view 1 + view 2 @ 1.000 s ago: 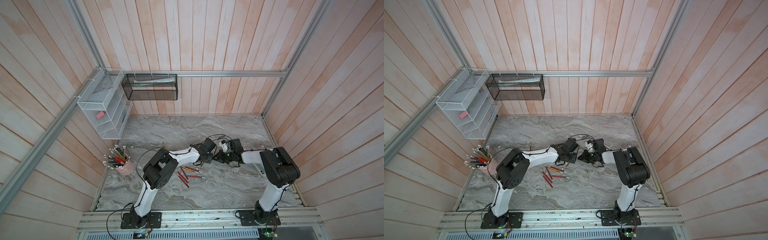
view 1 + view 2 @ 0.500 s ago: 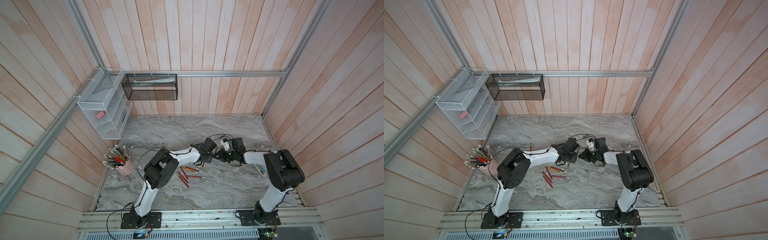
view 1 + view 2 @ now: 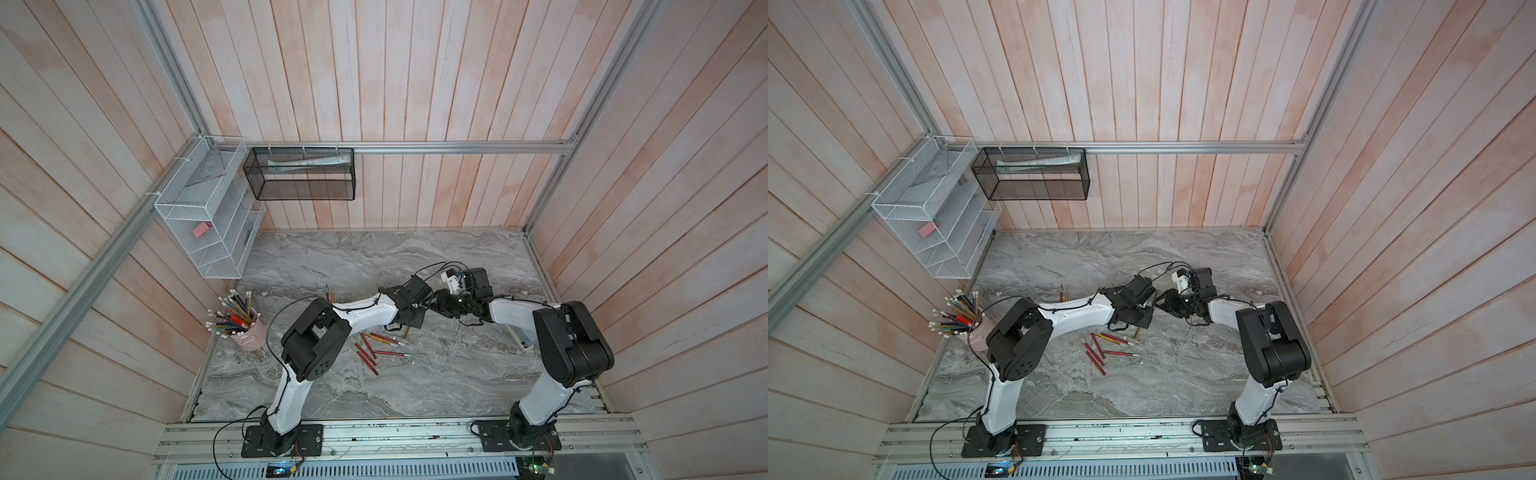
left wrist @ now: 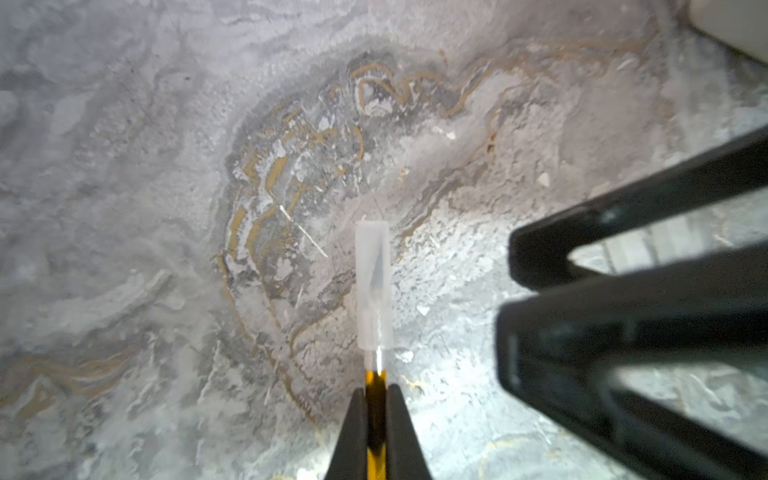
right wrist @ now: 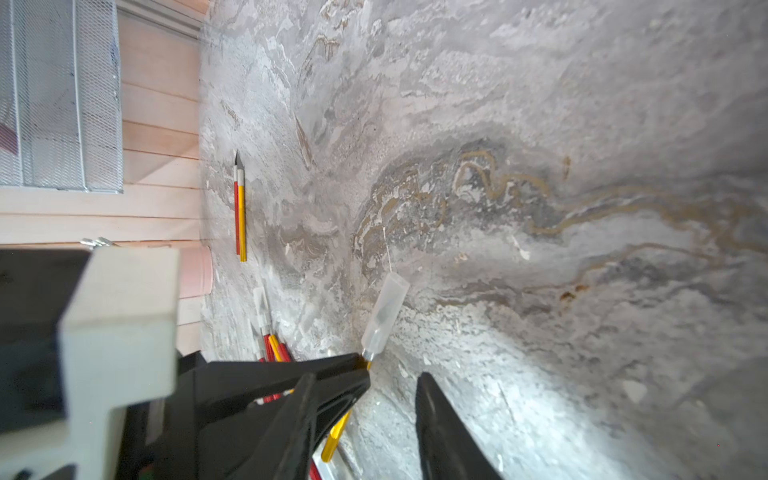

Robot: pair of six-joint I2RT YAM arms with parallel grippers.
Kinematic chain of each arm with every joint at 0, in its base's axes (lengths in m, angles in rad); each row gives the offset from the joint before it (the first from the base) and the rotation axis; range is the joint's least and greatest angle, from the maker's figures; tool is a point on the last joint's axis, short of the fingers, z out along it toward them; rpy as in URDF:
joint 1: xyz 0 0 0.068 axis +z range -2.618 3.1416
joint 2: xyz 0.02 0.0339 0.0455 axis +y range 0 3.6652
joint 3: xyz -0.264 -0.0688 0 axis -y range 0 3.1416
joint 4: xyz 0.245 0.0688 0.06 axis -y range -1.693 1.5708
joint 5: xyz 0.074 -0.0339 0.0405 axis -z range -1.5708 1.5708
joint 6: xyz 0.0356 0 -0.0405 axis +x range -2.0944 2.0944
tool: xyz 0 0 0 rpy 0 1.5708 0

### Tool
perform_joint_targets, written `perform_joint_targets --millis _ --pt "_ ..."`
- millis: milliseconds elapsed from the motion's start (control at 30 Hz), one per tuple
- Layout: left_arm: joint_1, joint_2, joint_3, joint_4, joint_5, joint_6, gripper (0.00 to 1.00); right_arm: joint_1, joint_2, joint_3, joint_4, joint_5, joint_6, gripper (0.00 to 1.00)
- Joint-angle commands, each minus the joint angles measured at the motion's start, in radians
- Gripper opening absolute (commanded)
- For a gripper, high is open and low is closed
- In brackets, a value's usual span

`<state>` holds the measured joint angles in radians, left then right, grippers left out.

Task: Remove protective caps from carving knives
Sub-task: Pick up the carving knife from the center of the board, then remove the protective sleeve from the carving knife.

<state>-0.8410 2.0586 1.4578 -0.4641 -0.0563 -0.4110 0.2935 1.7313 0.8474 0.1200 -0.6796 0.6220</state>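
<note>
Left wrist view has the left gripper [image 4: 376, 392] pinched shut on the yellow handle of a knife [image 4: 375, 449], held just behind the blade end. The cap [image 4: 373, 286] sits over the blade, which shows faintly through the plastic, above the table [image 4: 124, 166]. The right gripper [image 5: 366, 386] has its jaws apart with nothing between them. In the right wrist view the cap [image 5: 384, 316] lies beyond its fingertips, not between them. Loose knives [image 3: 374, 349] lie well apart from the grippers.

The likely trouble is the pinch. The cap is small and slick, so jaws closing off-centre could nip only its edge and slip, or tilt the knife in the left grip. A pull off the blade's line could jam the cap. A weak hold on the handle could let the whole knife slide out with it.
</note>
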Motion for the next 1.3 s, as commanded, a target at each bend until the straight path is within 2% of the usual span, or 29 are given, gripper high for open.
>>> perform_joint_targets --millis 0,233,467,833,933,1100,1267 --pt "-0.004 -0.051 -0.016 -0.011 0.016 0.006 0.00 -0.002 -0.001 0.024 -0.008 -0.014 0.007 0.47" --pt "-0.004 -0.072 -0.019 -0.015 0.026 0.006 0.00 0.025 0.029 0.053 -0.005 -0.021 0.014 0.47" --pt "-0.005 -0.085 -0.020 -0.019 0.026 0.006 0.00 0.044 0.064 0.092 0.001 -0.032 0.024 0.41" --pt "-0.004 -0.100 -0.024 -0.015 0.032 0.004 0.00 0.056 0.098 0.095 0.020 -0.035 0.037 0.39" --pt "-0.004 -0.101 -0.025 -0.015 0.036 0.004 0.00 0.058 0.100 0.092 0.037 -0.040 0.046 0.33" --pt "-0.004 -0.103 -0.026 -0.013 0.038 0.002 0.00 0.059 0.097 0.094 0.047 -0.043 0.055 0.12" --pt "-0.004 -0.114 -0.038 0.001 0.043 0.001 0.00 0.058 0.096 0.096 0.055 -0.041 0.063 0.02"
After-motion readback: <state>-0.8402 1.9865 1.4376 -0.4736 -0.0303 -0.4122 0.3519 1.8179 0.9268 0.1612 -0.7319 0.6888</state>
